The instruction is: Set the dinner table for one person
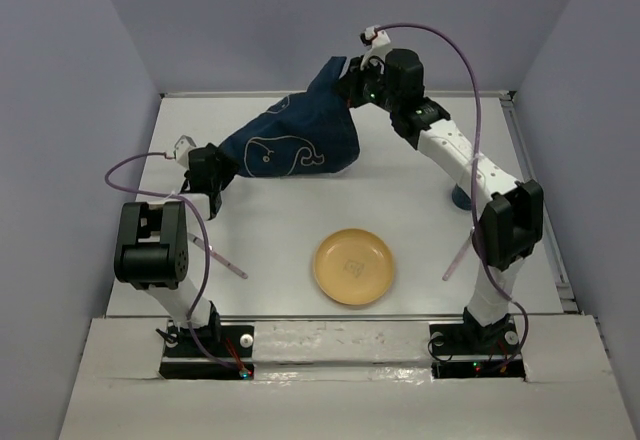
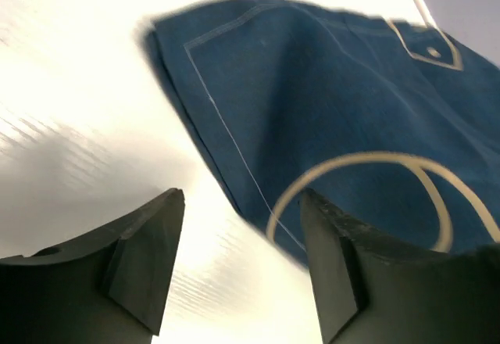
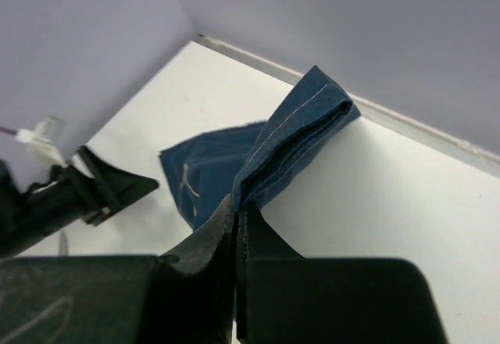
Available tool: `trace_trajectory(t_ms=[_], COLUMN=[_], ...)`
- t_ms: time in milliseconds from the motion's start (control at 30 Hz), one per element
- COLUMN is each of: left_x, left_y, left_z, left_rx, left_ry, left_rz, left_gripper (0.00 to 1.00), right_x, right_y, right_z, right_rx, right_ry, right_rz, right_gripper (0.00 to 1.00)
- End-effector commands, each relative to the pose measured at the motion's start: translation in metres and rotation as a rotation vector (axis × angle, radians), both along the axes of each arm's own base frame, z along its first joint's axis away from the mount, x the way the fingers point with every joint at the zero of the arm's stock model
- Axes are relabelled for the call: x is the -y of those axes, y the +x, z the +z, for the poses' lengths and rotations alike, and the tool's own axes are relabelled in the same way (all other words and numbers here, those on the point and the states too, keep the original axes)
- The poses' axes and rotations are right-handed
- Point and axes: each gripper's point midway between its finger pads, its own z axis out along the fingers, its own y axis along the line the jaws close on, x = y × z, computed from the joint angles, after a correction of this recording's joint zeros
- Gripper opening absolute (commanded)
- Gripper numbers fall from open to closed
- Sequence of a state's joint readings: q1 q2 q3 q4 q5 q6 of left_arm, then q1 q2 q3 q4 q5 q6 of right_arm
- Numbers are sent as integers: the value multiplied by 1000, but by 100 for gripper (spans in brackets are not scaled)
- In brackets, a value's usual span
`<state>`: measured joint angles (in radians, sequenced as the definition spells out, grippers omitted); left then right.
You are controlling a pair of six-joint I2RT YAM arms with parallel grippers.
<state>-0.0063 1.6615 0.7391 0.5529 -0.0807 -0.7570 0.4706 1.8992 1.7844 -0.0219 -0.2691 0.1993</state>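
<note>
Closest to the right wrist lens, the right claw (image 3: 237, 207) is pressed together on a folded corner of the dark blue cloth mat (image 3: 293, 141), and the fold stands up above its fingers. Seen from overhead, that corner is held lifted at the far side, and the rest of the mat drapes down leftward onto the worktop (image 1: 290, 225). The left claw (image 2: 242, 203) is spread wide and holds nothing. Its fingers (image 2: 144, 258) sit low over the white surface at the mat's near-left edge. One finger overlaps the cloth in its own view, but I cannot tell whether it touches.

The worktop is a matte white rectangle reaching from the arm bases (image 1: 205, 348) at the near edge to the far wall. A round tan plate (image 1: 354, 267) lies on it between the two arms, nearer than the mat and apart from it. A small bluish thing (image 1: 460, 200) shows beside the right arm, mostly hidden. Plain pale lavender walls (image 1: 250, 20) close in the far side and both flanks.

Counted: two arms, two claws, one mat, one plate, and one whole whale outline (image 1: 285, 155) facing up.
</note>
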Motion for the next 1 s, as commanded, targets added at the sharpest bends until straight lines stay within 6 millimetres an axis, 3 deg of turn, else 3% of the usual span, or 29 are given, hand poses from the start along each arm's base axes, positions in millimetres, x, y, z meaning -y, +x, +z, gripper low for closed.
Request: trace_trajectory(t_ms=[0,233,300,367,500,567,667,700,733,833,900,967], left_x=[-8,-16,-14,-12,-12,-13,-18,-18,-18,-16,-16,-14], left_y=[11,22,32,35,40,37,35,38,38,37,33,31], left_z=[25,-3,-3,-16,-20,-22,-26,-26,-27,-28,-30,-30], left_rx=[70,-52,-68,-112,-140,-153,-181,-183,-188,-199,-214,-218], left_ry=[32,111,115,119,155,172,195,198,200,208,218,220], left_rz=[33,32,8,-7,-20,-5,12,8,7,1,1,-3], left_gripper=[77,85,86,86,81,71,64,63,61,58,55,55], right_x=[5,28,43,60,79,90,104,114,121,136,141,142], right_y=[-39,-15,4,19,39,53,69,80,81,86,78,65], right_z=[76,38,24,3,-35,-57,-70,-84,-96,-99,-105,-97], right_rx=[146,74,51,-2,-66,-103,-139,-168,-213,-255,-287,-301], right_ry=[2,-43,-61,-68,-85,-94,-77,-84,-104,-141,-141,-116], right_rz=[75,1,-65,-93,-113,-130,-178,-230,-276,-363,-387,-393], right_gripper=[0,0,0,0,0,0,3,35,57,99,100,100])
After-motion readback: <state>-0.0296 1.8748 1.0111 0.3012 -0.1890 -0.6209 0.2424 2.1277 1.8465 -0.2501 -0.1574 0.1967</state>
